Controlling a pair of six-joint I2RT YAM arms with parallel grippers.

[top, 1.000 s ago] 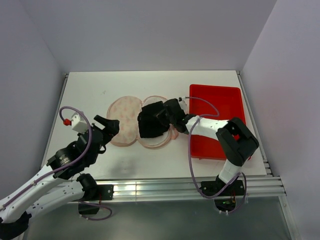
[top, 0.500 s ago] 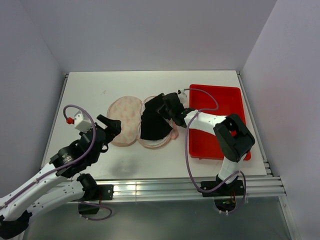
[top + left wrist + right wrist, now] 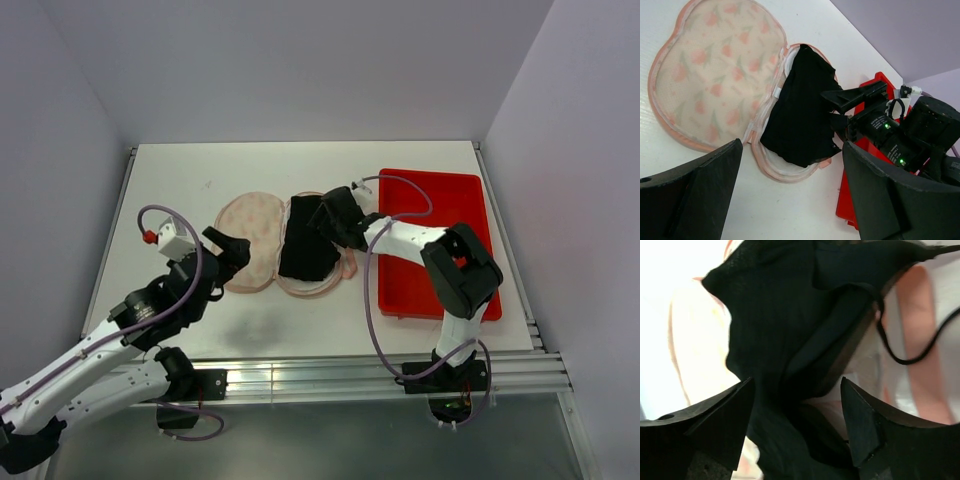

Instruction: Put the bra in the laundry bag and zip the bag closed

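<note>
Starting from your side of the worktop (image 3: pixel 180 190): your left tool (image 3: pixel 232 246) hovers just on the near-left side of the laundry bag (image 3: pixel 248 235), pointing at its left lobe, fingers spread wide with nothing between them, and not touching the bag as far as I can see. The bag itself lies flat and spread open, both round lobes side by side, so nothing's zipped. Its left lobe is showing the beige fabric with the little orange-red print and is bare. The bra (image 3: pixel 305 245) is bunched up on the bag's right lobe, covering most of it, with some white lining and the pink rim peeking out around the near edge. From the right wrist view, a thin black strap (image 3: pixel 920 345) loops off the bra onto the pink rim. Your right tool (image 3: pixel 330 215) sits over the far-right edge of that same lobe, right up against the bra. Its fingers stand apart with black fabric between and under them, so it isn't pinching anything. Right of the bag there's a red tray (image 3: pixel 450 200), just beside the right lobe, and your right arm reaches in across its left edge.
</note>
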